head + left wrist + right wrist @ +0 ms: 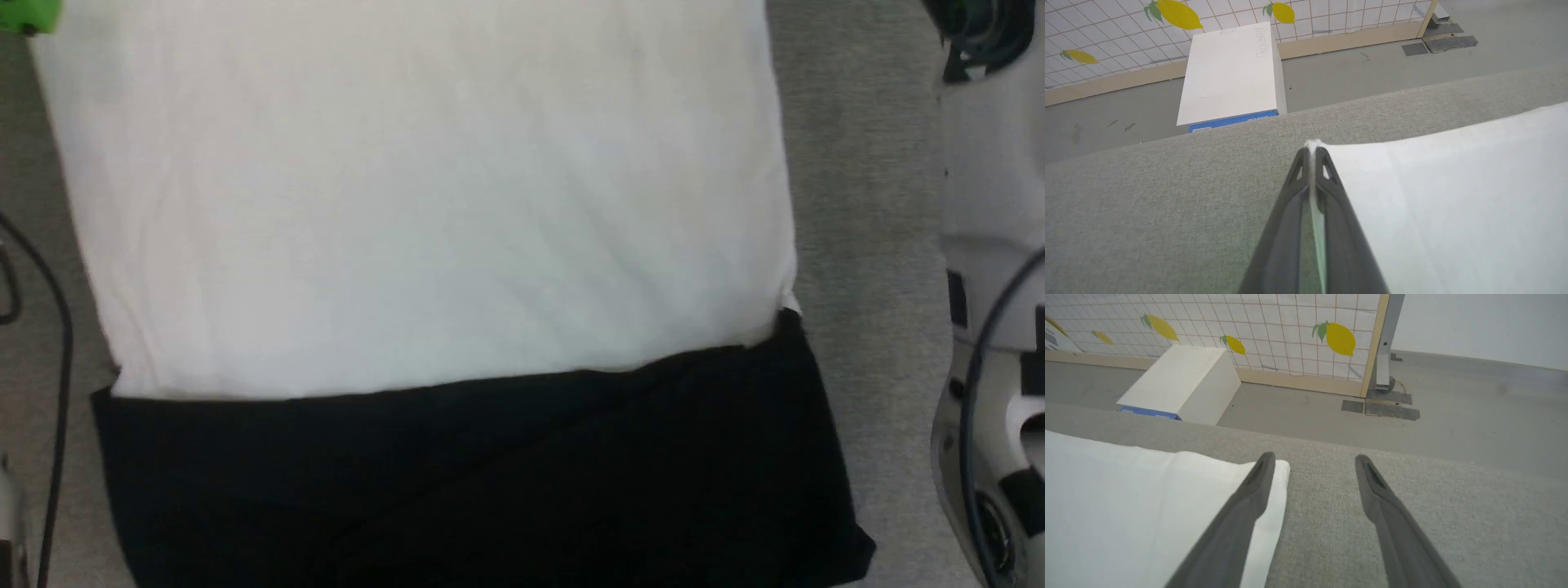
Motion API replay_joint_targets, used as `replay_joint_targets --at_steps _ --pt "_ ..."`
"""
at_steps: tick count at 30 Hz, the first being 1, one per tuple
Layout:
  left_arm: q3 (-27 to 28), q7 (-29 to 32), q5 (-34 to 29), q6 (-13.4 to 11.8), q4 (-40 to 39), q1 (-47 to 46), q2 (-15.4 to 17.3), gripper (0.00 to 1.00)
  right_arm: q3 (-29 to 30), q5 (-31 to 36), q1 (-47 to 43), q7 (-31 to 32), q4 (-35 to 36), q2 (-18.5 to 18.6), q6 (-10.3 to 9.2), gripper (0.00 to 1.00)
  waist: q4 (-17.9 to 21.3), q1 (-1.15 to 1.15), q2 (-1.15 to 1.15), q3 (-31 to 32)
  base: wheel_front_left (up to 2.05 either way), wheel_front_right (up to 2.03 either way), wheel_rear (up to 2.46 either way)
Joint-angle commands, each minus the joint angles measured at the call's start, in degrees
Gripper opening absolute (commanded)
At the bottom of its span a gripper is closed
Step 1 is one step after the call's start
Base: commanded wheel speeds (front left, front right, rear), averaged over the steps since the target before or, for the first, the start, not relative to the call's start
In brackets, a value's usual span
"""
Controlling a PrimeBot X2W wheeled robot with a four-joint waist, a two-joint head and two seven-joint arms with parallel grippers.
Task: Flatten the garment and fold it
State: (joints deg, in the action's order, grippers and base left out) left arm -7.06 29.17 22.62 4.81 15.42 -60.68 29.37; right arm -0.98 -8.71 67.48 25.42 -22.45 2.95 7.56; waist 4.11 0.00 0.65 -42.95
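left gripper is pinching a corner of the white fabric shirt with black sleeves; right gripper hangs, jaws spread wide, shirt corner at its 9 o'clock.

White garment, black sleeves folded across, flat on cloth.

- Garment: the white body lies flat with faint creases and fills the upper and middle frame.
- Black band: dark fabric of the same garment runs across the bottom of the frame and meets the white along a slightly slanted edge.
- Grey cloth surface: it shows on both sides of the garment.
- Green object: upper left corner, cut off by the frame.
- Dark cable: it curves down the left edge.
- Pale robot arm: right edge, with a thin cable crossing its lower part.
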Motion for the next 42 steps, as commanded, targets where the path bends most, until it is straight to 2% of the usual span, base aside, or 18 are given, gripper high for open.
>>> replay_joint_targets --at_steps 1,5,9,10,11,12,14,15,16,19,23,33,37,42 --pt "-0.6 -1.1 0.0 0.4 0.2 -1.0 -0.8 0.0 0.8 1.4 2.2 2.2 -2.9 -0.1 -0.08 1.0 -4.0 0.0 -0.65 -0.4 0.0 0.0 0.0" --pt "-2.4 -3.5 0.4 1.0 0.7 -1.1 -2.5 0.0 1.9 6.1 6.5 9.5 -9.5 -0.1 -0.08 1.0 -6.2 0.0 -0.65 -1.0 0.0 0.0 0.0" --pt "-3.7 -5.0 0.8 1.4 1.7 -1.6 -3.6 0.0 2.4 11.2 9.2 15.3 -12.2 -0.1 -0.08 1.0 -7.4 0.0 -0.65 -1.4 0.0 0.0 0.0" --pt "-4.0 -5.3 0.9 1.5 2.1 -1.7 -3.7 0.0 2.5 12.3 9.6 16.9 -12.7 -0.1 -0.08 0.96 -7.5 0.0 -0.65 -1.4 0.0 0.0 0.0" --pt "-4.2 -5.5 1.0 1.6 2.4 -1.8 -3.8 0.0 2.5 12.9 9.8 18.2 -13.0 -0.1 -0.08 0.78 -7.6 0.0 -0.65 -1.5 0.0 0.0 0.0" --pt "-4.4 -5.8 1.1 1.6 2.8 -2.0 -3.9 0.0 2.5 13.7 9.9 19.9 -13.3 -0.1 -0.08 0.53 -7.6 0.0 -0.65 -1.5 0.0 0.0 0.0" --pt "-4.5 -6.2 1.4 1.7 3.4 -2.1 -3.9 0.0 2.3 14.9 10.1 22.4 -13.3 -0.1 -0.08 0.32 -7.5 0.0 -0.65 -1.6 0.0 0.0 0.0" --pt "-4.7 -6.4 1.4 1.8 3.7 -2.3 -3.8 0.0 2.3 15.5 10.1 23.1 -12.9 -0.1 -0.08 0.08 -7.4 0.0 -0.65 -1.6 0.0 0.0 0.0" --pt "-4.8 -6.7 1.5 1.8 4.0 -2.5 -3.7 0.0 2.2 16.1 10.2 23.2 -12.1 -0.1 -0.08 0.0 -7.3 0.0 -0.65 -1.7 0.0 0.0 0.0" --pt "-4.9 -8.1 1.2 1.9 4.7 -3.2 -3.3 0.0 2.2 16.8 10.2 21.1 -9.9 -0.1 -0.08 0.0 -6.8 0.0 -0.65 -2.0 0.0 0.0 0.0" --pt "-4.5 -12.1 0.0 1.4 5.4 -4.8 -2.7 0.0 3.0 17.8 10.7 14.3 -7.1 -0.1 -0.08 0.0 -6.0 0.0 -0.65 -2.3 0.0 0.0 0.0" --pt "-3.6 -25.6 -5.3 -2.4 8.6 -10.5 -1.4 0.0 3.6 18.3 11.6 1.9 -6.2 -0.1 -0.08 0.0 -3.6 0.0 -0.65 -0.8 0.0 0.0 0.0" --pt "-4.0 -29.6 -5.4 -1.9 10.6 -9.5 -1.6 0.0 1.8 15.5 9.5 -3.1 -6.4 -0.1 -0.08 0.0 -3.0 0.0 -0.65 2.1 0.0 0.0 0.0" --pt "-4.5 -33.6 -4.1 -0.6 11.4 -3.0 -1.5 0.0 -1.8 11.3 3.0 -8.8 -5.2 -0.1 -0.08 0.0 -2.5 0.0 -0.65 8.4 0.0 0.0 0.0"
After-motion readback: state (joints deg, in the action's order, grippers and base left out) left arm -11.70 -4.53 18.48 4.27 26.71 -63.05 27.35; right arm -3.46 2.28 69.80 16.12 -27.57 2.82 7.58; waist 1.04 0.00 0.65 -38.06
